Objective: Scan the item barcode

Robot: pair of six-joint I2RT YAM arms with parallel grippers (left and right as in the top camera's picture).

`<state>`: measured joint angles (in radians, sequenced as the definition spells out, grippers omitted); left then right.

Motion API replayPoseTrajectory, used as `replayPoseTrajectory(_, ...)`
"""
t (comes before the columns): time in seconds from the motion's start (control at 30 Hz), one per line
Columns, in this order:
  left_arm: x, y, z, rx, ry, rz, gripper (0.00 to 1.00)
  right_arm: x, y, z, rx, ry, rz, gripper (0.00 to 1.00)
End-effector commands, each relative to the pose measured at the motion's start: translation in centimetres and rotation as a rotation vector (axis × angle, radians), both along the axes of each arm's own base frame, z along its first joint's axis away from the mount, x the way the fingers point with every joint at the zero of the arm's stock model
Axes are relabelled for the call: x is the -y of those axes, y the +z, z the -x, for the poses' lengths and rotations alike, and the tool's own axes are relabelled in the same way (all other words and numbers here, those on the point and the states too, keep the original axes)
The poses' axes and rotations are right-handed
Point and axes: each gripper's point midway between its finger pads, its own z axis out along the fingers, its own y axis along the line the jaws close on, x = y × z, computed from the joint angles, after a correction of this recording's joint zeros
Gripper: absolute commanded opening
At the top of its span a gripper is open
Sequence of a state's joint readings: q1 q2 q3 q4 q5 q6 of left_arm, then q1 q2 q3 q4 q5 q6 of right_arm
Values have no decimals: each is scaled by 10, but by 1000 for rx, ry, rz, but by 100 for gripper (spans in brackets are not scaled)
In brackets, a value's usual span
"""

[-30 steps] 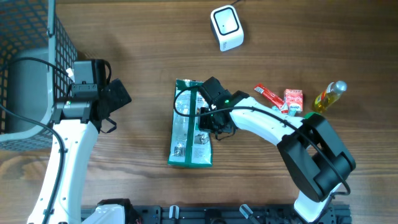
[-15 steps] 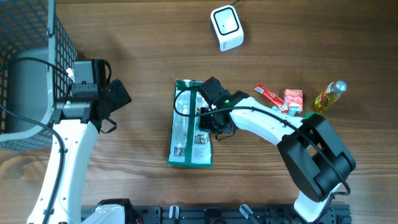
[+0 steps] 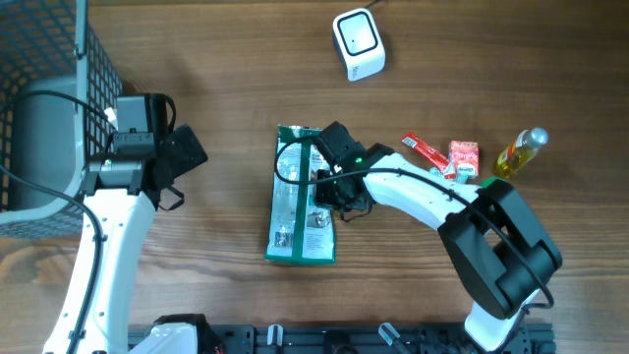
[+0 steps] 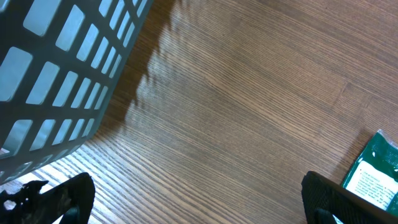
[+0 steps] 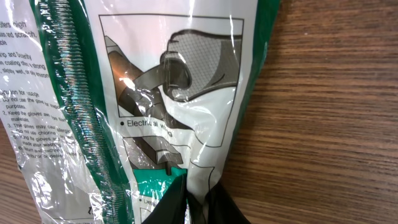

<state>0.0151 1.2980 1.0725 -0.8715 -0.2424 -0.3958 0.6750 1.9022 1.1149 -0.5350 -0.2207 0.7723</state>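
Wooden tabletop (image 3: 226,59): bears everything, with bare wood along the likely carry path.
green packet (image 3: 295,211): lies flat at mid-table; lift it gently and turn its barcode face to the scanner.
white scanner (image 3: 357,42): sits at the far edge, well apart from the packet.
right gripper (image 5: 186,202): pinched on the packet's right edge; the thin film may slip.
left gripper (image 3: 187,152): spread wide, empty, beside the basket (image 3: 49,98).
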Motion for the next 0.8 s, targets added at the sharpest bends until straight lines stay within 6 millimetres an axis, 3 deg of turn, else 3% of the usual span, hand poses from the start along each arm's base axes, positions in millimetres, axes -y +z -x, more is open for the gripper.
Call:
replayPoseTrajectory(0.0,-3,4,-2,14,17,-7,100,8,-9,7,-19,9,31,13)
replayPoseTrajectory(0.57,-1,4,-3,21,17,11,100,12,-10,2,5,2,54,14)
replayPoseTrajectory(0.77,76,3,-6,24,-193,411,100,12,-10,2,5,2,54,14)
